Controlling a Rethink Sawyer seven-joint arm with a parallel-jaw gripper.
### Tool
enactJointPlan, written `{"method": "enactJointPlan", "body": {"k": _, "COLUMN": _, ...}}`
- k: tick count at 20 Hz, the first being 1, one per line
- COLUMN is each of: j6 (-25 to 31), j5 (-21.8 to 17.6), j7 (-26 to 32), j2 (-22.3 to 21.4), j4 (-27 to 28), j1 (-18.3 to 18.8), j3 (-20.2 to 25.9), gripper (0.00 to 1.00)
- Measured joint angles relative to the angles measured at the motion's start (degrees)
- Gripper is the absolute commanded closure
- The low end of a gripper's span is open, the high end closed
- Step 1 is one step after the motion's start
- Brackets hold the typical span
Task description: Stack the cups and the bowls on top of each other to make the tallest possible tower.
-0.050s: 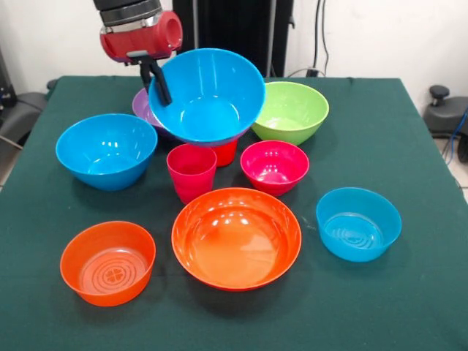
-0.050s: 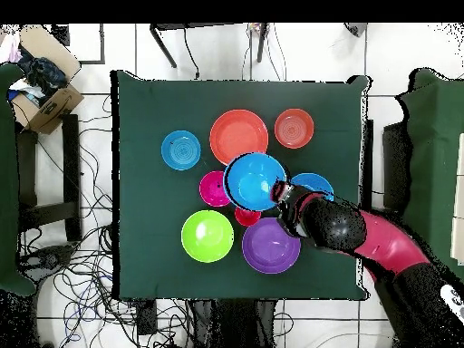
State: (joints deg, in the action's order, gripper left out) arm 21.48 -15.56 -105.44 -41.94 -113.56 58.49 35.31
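Glossy plastic colours on a dark green tablecloth (image 1: pixel 409 307)

2 large blue round bowls (image 1: pixel 107 150), 1 raised beside the large orange bowl (image 1: pixel 236 236); ring-patterned small orange (image 1: pixel 107 262) and light blue (image 1: pixel 358 222) bowls flank that orange bowl.

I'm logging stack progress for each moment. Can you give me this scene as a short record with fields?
gripper: gripper clamped on the rim of a large blue bowl
held bowl: lifted, tilted, hanging above the red-orange cup
pink cup: pink cup upright on the table, not stacked
other bowls: second blue bowl, lime green bowl, magenta bowl, large orange bowl, small orange bowl, light blue bowl, purple bowl
tower: none yet
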Motion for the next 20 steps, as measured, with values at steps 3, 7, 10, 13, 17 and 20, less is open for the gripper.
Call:
{"method": "enactJointPlan", "body": {"k": 3, "j6": 0.01, "j5": -1.26, "j7": 0.00, "j2": -0.52, "j4": -0.93, "j1": 0.02, "j3": 0.39, "gripper": 1.00}}
{"method": "enactJointPlan", "body": {"k": 7, "j6": -0.01, "j5": -2.36, "j7": 0.00, "j2": -0.92, "j4": -2.16, "j1": -0.33, "j3": 0.64, "gripper": 1.00}}
{"method": "enactJointPlan", "body": {"k": 10, "j6": -0.01, "j5": -3.03, "j7": 0.00, "j2": -0.92, "j4": -2.61, "j1": -0.85, "j3": 0.64, "gripper": 1.00}}
{"method": "enactJointPlan", "body": {"k": 13, "j6": -0.01, "j5": -3.92, "j7": 0.00, "j2": -0.92, "j4": -2.91, "j1": -2.01, "j3": 0.65, "gripper": 1.00}}
{"method": "enactJointPlan", "body": {"k": 17, "j6": -0.01, "j5": -4.50, "j7": 0.00, "j2": -1.23, "j4": -3.50, "j1": -2.85, "j3": 0.82, "gripper": 1.00}}
{"method": "enactJointPlan", "body": {"k": 20, "j6": 0.01, "j5": -4.52, "j7": 0.00, "j2": -1.83, "j4": -4.29, "j1": -2.87, "j3": 1.03, "gripper": 1.00}}
